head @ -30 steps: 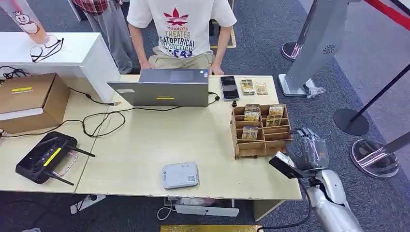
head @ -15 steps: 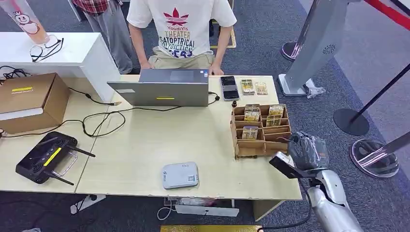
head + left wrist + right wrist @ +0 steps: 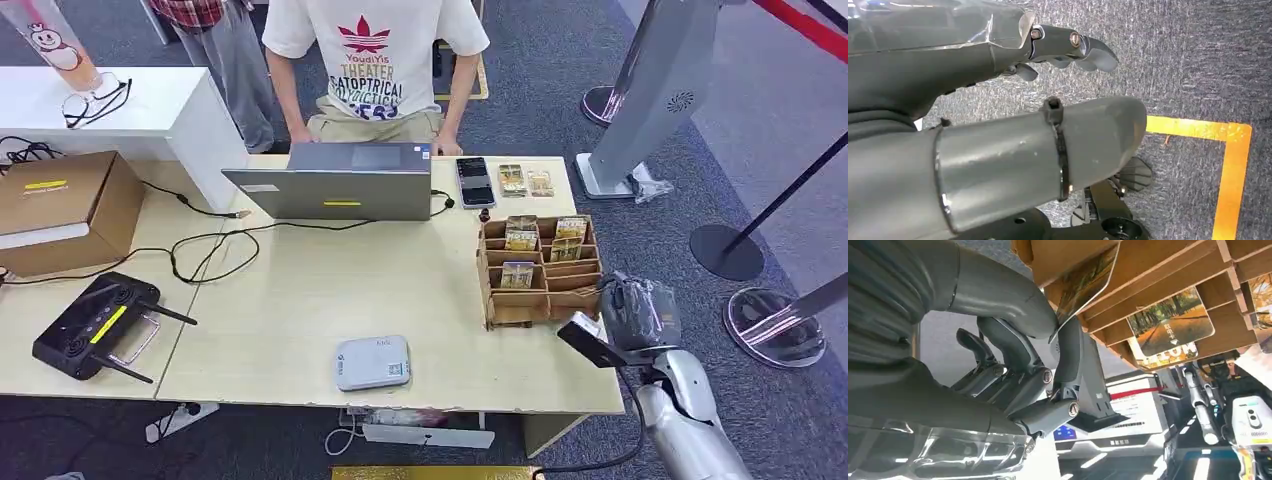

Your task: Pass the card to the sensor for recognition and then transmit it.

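Right hand (image 3: 1013, 365) apparently pinches 1 card (image 3: 1088, 282) at rack (image 3: 540, 270).

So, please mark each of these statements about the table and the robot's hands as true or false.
1. The right hand is beside the wooden card rack. True.
2. The laptop lies closed and flat. False: it stands open, its back toward the robot.
3. In the right wrist view, the thumb and a finger pinch a card at the rack. True.
4. The white card reader sits on the cardboard box. False: it sits on the table near the front edge.
5. The left hand holds a card. False: it holds nothing, hanging over the carpet.
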Available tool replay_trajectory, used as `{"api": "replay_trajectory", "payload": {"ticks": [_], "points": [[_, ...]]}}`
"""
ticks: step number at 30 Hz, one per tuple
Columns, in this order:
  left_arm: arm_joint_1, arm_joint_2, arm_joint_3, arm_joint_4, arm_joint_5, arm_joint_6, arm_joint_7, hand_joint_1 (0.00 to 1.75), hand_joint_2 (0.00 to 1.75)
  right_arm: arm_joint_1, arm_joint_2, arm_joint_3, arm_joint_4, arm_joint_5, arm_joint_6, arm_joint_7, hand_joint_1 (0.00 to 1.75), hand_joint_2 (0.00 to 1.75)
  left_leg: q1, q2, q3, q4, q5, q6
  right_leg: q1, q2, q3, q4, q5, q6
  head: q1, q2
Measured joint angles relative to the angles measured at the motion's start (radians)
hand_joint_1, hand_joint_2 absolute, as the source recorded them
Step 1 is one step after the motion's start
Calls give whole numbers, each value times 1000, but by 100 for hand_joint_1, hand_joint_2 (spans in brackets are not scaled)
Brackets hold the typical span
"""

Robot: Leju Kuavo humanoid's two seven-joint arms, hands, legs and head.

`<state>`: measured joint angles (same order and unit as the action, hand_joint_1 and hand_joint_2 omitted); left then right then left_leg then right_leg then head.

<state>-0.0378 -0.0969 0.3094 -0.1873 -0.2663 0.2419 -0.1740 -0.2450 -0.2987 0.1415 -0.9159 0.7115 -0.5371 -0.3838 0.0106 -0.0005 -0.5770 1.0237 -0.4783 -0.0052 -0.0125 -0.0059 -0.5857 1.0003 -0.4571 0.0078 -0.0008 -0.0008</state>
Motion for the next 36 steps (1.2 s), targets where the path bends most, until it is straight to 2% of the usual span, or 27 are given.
{"api": "replay_trajectory", "payload": {"ticks": [2,9,19,24,29,36], "points": [[0,0,0,0,0,0,0,0,0,-1,0,0,0,0,3,0,175,175,0,0,0,0,0,0,0,0,0,0,0,0,0,0],[-1,0,0,0,-2,-4,0,0,0,-27,0,0,-15,0,55,-6,175,175,0,0,0,0,0,0,0,0,0,0,0,0,0,0],[-3,0,0,0,-8,-9,0,0,0,-33,-6,0,-59,-2,71,-6,175,175,0,0,0,0,0,0,0,0,0,0,0,0,0,0],[-7,0,0,0,-15,-11,2,0,0,-34,-25,0,-100,3,98,-2,175,175,0,0,0,0,0,0,0,0,0,0,0,0,0,0],[-11,0,0,0,-15,-15,5,0,0,-46,-58,0,-161,10,178,31,175,175,0,0,0,0,0,0,0,0,0,0,0,0,0,0],[-16,-1,0,0,-15,-15,6,0,0,-68,-84,0,-206,19,196,38,175,175,0,0,0,0,0,0,0,0,0,0,0,0,0,0]]}}
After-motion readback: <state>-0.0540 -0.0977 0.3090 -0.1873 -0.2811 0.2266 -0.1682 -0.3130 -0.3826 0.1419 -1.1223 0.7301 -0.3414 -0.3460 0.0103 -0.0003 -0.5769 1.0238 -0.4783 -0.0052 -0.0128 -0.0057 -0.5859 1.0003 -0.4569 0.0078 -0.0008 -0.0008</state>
